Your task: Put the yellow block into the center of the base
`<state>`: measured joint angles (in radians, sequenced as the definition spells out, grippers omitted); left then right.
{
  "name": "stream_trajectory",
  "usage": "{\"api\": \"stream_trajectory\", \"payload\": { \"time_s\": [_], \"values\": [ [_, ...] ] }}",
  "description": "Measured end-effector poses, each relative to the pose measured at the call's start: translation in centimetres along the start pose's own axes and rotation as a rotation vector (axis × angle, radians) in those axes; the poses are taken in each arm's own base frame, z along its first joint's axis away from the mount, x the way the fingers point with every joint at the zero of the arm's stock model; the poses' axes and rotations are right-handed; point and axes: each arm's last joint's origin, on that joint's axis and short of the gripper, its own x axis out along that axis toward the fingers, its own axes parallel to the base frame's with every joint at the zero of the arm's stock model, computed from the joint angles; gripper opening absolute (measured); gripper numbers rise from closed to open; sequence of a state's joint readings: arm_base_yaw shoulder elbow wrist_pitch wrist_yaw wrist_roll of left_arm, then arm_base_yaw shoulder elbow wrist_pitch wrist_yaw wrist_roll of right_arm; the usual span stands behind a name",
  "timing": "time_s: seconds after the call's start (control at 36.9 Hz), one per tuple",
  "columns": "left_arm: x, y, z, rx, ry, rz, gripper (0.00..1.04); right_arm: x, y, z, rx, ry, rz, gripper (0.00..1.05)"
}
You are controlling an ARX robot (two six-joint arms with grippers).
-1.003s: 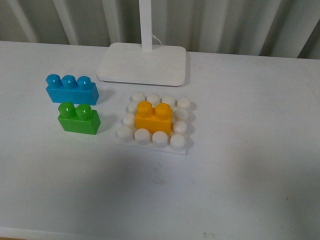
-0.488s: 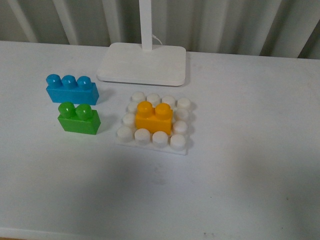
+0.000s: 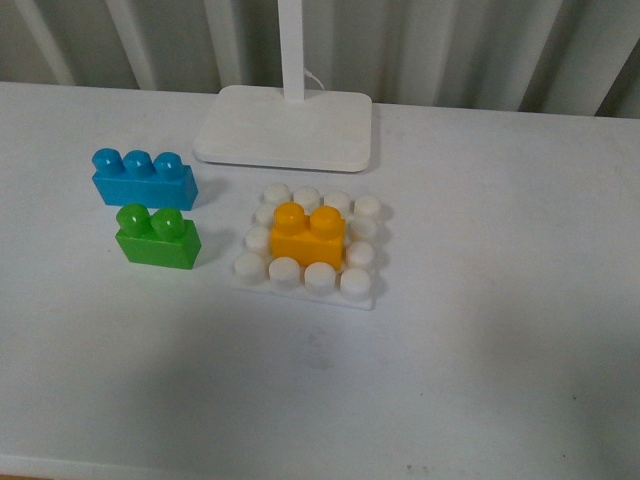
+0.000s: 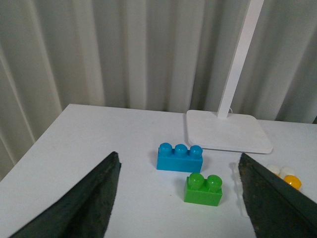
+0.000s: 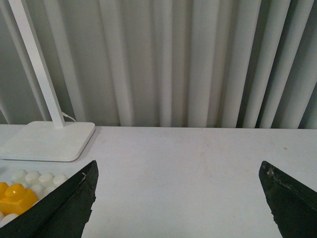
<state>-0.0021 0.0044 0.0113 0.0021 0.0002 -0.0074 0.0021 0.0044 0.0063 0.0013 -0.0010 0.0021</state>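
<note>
**Q:** Where does the yellow block sit?

**A:** The yellow block (image 3: 308,236) stands upright on the middle studs of the base (image 3: 306,288), ringed by white studs on all sides I can see. The base lies flat on the white surface (image 3: 480,350), just in front of the white lamp stand (image 3: 285,127), whose pole rises out of the front view.

**Q:** And your pincers?

**A:** Neither arm appears in the front view. My left pincer (image 4: 181,193) is spread wide, its two dark fingers (image 4: 84,203) framing the wrist picture with nothing between them. My right pincer (image 5: 178,198) is likewise agape and empty-handed, holding nothing.

**Q:** What else lies about?

**A:** A blue three-stud brick (image 3: 143,179) rests to the left of the base, with a green two-stud brick (image 3: 157,236) just in front of it, nearly touching. Both are apart from the base. From my left wrist the two bricks show between the fingers; from my right wrist the yellow block and a few white studs peek in beside one finger. Pale pleated curtains (image 5: 198,59) hang behind the surface.
</note>
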Motion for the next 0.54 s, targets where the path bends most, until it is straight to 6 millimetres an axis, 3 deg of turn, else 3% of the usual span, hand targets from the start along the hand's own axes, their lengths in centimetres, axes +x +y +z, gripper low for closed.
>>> {"api": "stream_trajectory", "payload": {
  "time_s": [0.14,0.54],
  "values": [
    [0.00,0.00,0.00,0.000,0.000,0.000,1.00,0.00,0.00,0.00,0.000,0.000,0.000,0.95],
    [0.00,0.00,0.00,0.002,0.000,0.000,0.98,0.00,0.00,0.00,0.000,0.000,0.000,0.95]
  ]
}}
